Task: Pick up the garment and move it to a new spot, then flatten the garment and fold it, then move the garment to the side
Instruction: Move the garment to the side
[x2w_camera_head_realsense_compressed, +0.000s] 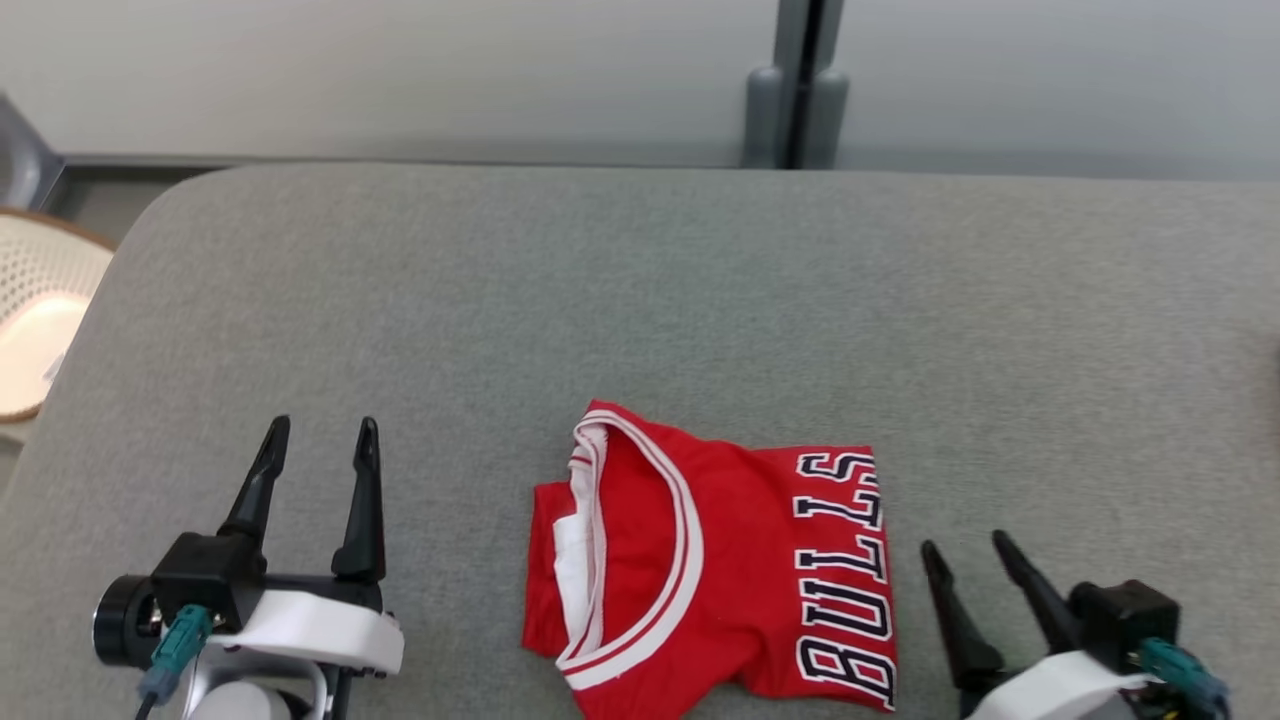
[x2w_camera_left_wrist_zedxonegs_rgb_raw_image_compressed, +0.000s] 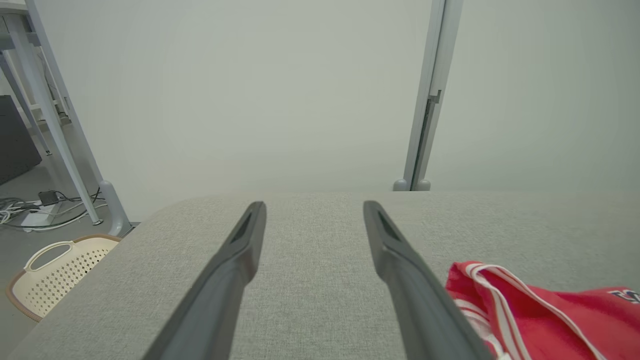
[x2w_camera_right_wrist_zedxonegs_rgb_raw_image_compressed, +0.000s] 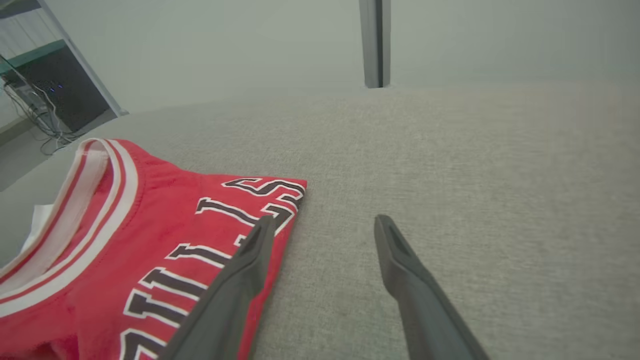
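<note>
A red jersey (x2w_camera_head_realsense_compressed: 740, 560) with white-striped trim and black BULLS lettering lies folded into a compact rectangle on the grey padded surface (x2w_camera_head_realsense_compressed: 640, 300), near its front edge. My left gripper (x2w_camera_head_realsense_compressed: 322, 432) stands open well to the garment's left, with nothing between its fingers. My right gripper (x2w_camera_head_realsense_compressed: 965, 545) is open just past the jersey's lettered right edge, also empty. In the left wrist view the jersey (x2w_camera_left_wrist_zedxonegs_rgb_raw_image_compressed: 545, 310) shows at the lower right beside my open left gripper (x2w_camera_left_wrist_zedxonegs_rgb_raw_image_compressed: 314, 207). In the right wrist view the jersey (x2w_camera_right_wrist_zedxonegs_rgb_raw_image_compressed: 150, 240) lies left of my open right gripper (x2w_camera_right_wrist_zedxonegs_rgb_raw_image_compressed: 324, 222).
A cream perforated basket (x2w_camera_head_realsense_compressed: 35, 330) sits on the floor off the surface's left edge, seen too as the basket (x2w_camera_left_wrist_zedxonegs_rgb_raw_image_compressed: 55, 275) in the left wrist view. A grey post (x2w_camera_head_realsense_compressed: 800, 85) stands behind the far edge against a pale wall. Cables (x2w_camera_left_wrist_zedxonegs_rgb_raw_image_compressed: 35, 207) lie on the floor at left.
</note>
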